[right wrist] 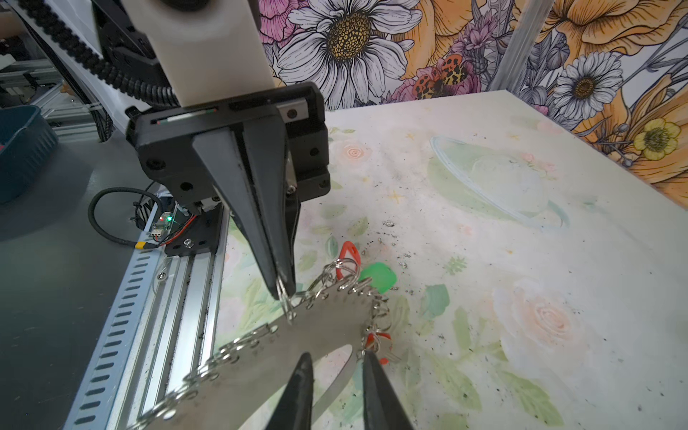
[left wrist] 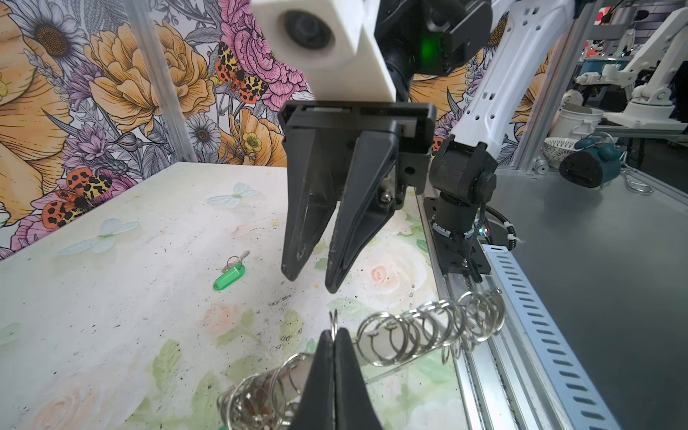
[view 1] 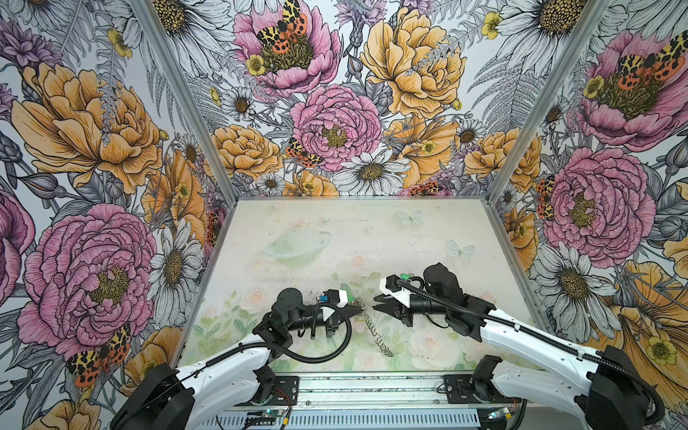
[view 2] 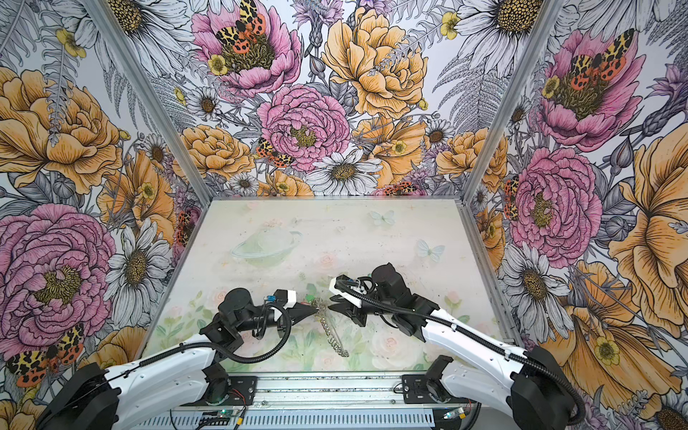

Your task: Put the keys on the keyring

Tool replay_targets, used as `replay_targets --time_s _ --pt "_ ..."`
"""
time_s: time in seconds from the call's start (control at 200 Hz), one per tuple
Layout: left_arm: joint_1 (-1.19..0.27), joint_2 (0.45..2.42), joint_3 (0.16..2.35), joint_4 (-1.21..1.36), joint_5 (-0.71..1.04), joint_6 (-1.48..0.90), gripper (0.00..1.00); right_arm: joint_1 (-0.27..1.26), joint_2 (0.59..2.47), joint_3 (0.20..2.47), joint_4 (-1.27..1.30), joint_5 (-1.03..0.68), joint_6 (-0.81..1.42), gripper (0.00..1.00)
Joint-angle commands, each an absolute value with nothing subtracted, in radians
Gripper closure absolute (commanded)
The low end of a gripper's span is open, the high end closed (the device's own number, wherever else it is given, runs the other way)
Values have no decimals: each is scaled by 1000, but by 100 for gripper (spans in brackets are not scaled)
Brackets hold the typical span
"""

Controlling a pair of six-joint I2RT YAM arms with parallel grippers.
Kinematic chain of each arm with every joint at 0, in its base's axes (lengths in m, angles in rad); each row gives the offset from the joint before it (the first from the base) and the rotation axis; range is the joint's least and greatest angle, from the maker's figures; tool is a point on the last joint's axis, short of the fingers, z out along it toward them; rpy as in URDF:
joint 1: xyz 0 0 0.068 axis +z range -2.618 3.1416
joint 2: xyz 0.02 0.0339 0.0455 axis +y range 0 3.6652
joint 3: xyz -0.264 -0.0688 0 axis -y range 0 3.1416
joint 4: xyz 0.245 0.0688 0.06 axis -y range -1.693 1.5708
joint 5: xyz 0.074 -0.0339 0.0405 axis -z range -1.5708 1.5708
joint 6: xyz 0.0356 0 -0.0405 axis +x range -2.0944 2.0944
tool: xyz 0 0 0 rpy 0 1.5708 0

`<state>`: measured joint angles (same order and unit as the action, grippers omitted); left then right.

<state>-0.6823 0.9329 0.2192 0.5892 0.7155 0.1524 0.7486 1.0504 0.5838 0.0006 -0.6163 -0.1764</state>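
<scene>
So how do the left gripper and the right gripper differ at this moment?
The left gripper is shut, the right gripper stands open. The left gripper pinches a small ring of the keyring; the right gripper holds nothing. Both are black and pointed, tip facing tip.

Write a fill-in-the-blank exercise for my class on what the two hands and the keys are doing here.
1. The left hand is ___ on a small ring of the keyring.
2. The right hand is ___ and holds nothing.
3. The key lying alone on the table has a ___ tag.

Missing words: shut; open; green.
</scene>
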Motion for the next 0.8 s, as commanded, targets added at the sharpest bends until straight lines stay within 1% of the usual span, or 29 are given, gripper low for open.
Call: replay_targets --time_s 0.0,0.24,0.51,0.661,0.796 --pt "-672 916 201 750 718 104 100 743 1063 583 119 -703 -124 79" --pt "-672 942 193 848 721 62 100 742 1083 576 173 -797 -74 83" --pt "-682 956 186 899 650 63 100 748 1110 572 167 -785 -56 84" --pt "-705 992 170 985 606 62 100 762 1136 573 238 -793 -20 84" --pt "-710 1051 166 1078 619 34 100 768 1155 586 277 -790 -3 85"
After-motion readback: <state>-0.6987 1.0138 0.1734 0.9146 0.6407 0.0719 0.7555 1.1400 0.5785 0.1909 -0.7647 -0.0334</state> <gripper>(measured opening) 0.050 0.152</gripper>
